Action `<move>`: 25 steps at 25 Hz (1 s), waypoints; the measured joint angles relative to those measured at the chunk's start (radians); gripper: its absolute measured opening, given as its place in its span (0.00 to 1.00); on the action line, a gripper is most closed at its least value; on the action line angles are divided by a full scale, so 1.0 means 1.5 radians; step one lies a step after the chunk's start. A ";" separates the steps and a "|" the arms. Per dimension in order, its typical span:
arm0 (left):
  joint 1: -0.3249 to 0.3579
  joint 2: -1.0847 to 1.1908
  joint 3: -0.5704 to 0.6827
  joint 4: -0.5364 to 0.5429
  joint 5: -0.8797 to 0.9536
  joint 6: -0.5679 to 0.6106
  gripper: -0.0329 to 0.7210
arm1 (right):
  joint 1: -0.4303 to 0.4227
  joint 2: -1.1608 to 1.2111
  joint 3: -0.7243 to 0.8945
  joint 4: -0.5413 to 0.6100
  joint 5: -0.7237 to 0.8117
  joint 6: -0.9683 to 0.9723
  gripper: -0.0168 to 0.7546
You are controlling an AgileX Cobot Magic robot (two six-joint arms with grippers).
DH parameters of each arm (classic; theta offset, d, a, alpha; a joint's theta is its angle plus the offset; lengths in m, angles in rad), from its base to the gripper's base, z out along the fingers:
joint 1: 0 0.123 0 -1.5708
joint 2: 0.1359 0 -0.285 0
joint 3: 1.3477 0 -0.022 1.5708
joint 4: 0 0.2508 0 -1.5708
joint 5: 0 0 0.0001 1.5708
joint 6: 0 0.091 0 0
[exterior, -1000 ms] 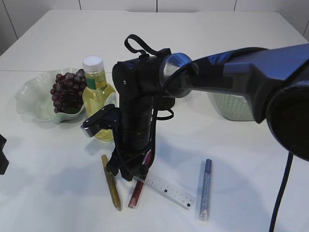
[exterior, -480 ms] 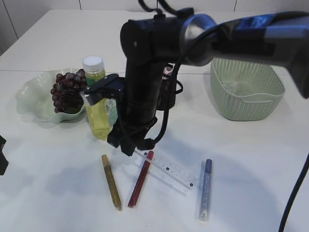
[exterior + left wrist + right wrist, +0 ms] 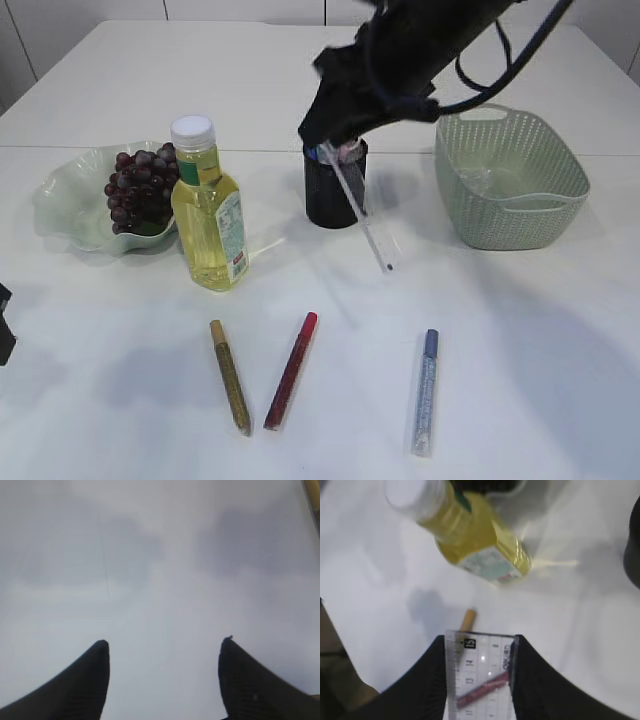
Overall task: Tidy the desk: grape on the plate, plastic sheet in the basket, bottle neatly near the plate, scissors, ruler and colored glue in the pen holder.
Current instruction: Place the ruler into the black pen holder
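- Exterior view: I see the right arm reaching in from the top right, its right gripper (image 3: 330, 140) clamped on one end of the clear ruler (image 3: 362, 212). The ruler hangs tilted in the air, lower end down-right, in front of the black pen holder (image 3: 332, 190) at frame centre.
- Green basket (image 3: 510, 180) sits at the right with a clear plastic sheet (image 3: 490, 182) inside it.
- Grapes (image 3: 138, 190) lie in the pale green plate (image 3: 70, 205) at the left; the bottle (image 3: 207, 215) of yellow liquid stands upright just beside the plate, white cap on.
- Three glue sticks lie flat on the table (image 3: 120, 90) in the lower half: gold glue stick (image 3: 230, 376) lower left, red glue stick (image 3: 291, 369) just right of it, blue glue stick (image 3: 426, 391) well apart to the right.
- I cannot find the scissors with certainty; something pink shows at the holder's rim.
- Left wrist view: the left gripper (image 3: 165, 652) shows two dark fingers at the bottom edge, standing wide apart with nothing between them, over bare white table.
- Right wrist view: fingers at the bottom close on both edges of the ruler. Through and below it I see the red glue stick, the tip of the gold one at centre, the bottle at upper centre.
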 joint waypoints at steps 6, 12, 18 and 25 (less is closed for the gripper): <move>0.000 0.000 0.000 0.000 0.014 0.000 0.70 | -0.094 -0.002 0.000 0.255 -0.022 -0.131 0.41; 0.000 0.000 0.000 0.000 0.014 0.000 0.70 | -0.113 -0.002 0.000 0.349 -0.115 -0.258 0.41; 0.000 0.000 0.000 0.000 0.017 0.000 0.70 | -0.113 0.028 0.000 0.449 -0.209 -0.442 0.41; 0.000 0.000 0.000 -0.003 0.018 0.000 0.70 | -0.113 0.111 0.000 0.654 -0.248 -0.730 0.41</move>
